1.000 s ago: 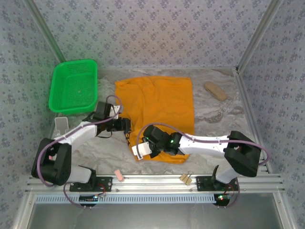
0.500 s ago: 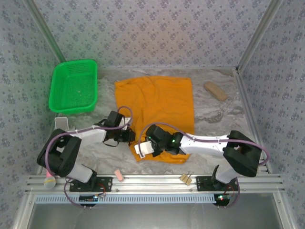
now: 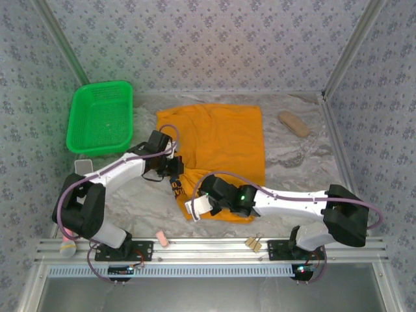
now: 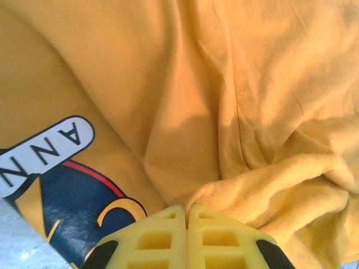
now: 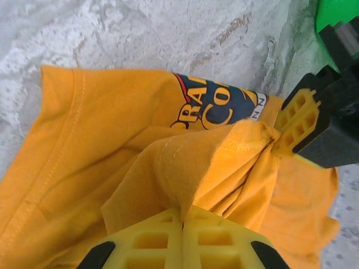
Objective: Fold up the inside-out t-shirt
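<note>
Handling shirt (image 3: pixel 224 140) lying across middle of worktop (image 3: pixel 296 172), right of basket (image 3: pixel 101 120), not touching it. Noting far part spread fairly flat, near left corner gathered up into a ridge. Pinching left pincer (image 4: pixel 187 212) fully closed on a bunched fold of orange cloth, just beside the dark print (image 4: pixel 61 190) with pale letters showing at that edge. Pinching right pincer (image 5: pixel 182 213) fully closed on a seamed fold of the same ridge, close enough for the left pincer to be showing just ahead in the right wrist view. Judging this paired grip as set for drawing the gathered layer apart or carrying the near edge over as a first fold; not managing to tell which. Expecting soft cotton to be sagging between the two grips, so probably needing an even, low pull to avoid dragging the flat part askew. Rating folding as barely begun.
</note>
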### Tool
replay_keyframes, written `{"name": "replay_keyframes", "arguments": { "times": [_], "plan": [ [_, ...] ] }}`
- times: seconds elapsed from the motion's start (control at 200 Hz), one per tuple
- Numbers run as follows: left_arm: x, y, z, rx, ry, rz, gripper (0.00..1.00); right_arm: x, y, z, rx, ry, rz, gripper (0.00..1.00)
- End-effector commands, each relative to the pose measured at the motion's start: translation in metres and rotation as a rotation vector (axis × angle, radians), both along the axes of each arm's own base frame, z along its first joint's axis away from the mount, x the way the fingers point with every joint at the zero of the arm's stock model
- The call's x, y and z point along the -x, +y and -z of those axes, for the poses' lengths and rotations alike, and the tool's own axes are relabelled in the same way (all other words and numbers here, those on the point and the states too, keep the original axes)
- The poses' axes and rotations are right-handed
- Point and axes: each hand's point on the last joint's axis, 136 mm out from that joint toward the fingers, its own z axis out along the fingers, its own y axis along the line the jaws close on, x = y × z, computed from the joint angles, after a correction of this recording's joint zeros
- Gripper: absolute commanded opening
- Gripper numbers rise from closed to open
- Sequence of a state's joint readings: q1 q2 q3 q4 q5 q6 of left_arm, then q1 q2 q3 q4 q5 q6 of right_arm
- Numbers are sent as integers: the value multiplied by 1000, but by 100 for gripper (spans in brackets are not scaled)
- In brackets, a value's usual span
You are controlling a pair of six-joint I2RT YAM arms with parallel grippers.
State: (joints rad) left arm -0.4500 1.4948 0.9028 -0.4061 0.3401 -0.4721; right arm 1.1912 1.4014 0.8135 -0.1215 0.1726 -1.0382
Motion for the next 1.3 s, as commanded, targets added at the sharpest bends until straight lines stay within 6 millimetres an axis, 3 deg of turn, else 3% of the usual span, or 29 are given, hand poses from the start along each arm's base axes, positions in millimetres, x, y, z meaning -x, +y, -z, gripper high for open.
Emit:
{"name": "replay_keyframes", "arguments": {
  "times": [0.0,0.085,0.195,0.295,0.39,0.48,0.565,0.725,0.949,1.144,1.224,1.294],
  "plan": [
    [-8,19,5,-42,58,-94,0,17,-9,8,125,-76,-70,10],
    [-18,21,4,-28,45,-81,0,43,4,11,142,-43,-172,11],
    [-26,21,7,-39,51,-62,0,73,21,33,220,-34,-291,11],
    [-27,19,7,-25,55,-51,10,90,36,31,195,61,-309,6],
    [-21,22,3,-31,50,-37,36,70,53,0,-69,198,-202,13],
    [-13,37,0,-72,19,-69,44,31,52,-33,-300,387,-31,27],
    [-6,46,5,-80,3,-103,48,13,46,-37,-387,454,17,35],
    [9,41,26,-45,84,-110,48,2,42,-11,-302,500,-5,39],
    [11,46,42,-72,88,-135,48,0,47,19,-169,524,-60,43],
    [16,52,57,-114,126,-136,46,-15,58,41,-110,408,-48,43],
    [16,47,61,-80,129,-131,46,-14,57,53,-45,359,-66,34],
    [14,40,61,-48,125,-117,44,-7,52,58,9,336,-99,6]
  ]
}}
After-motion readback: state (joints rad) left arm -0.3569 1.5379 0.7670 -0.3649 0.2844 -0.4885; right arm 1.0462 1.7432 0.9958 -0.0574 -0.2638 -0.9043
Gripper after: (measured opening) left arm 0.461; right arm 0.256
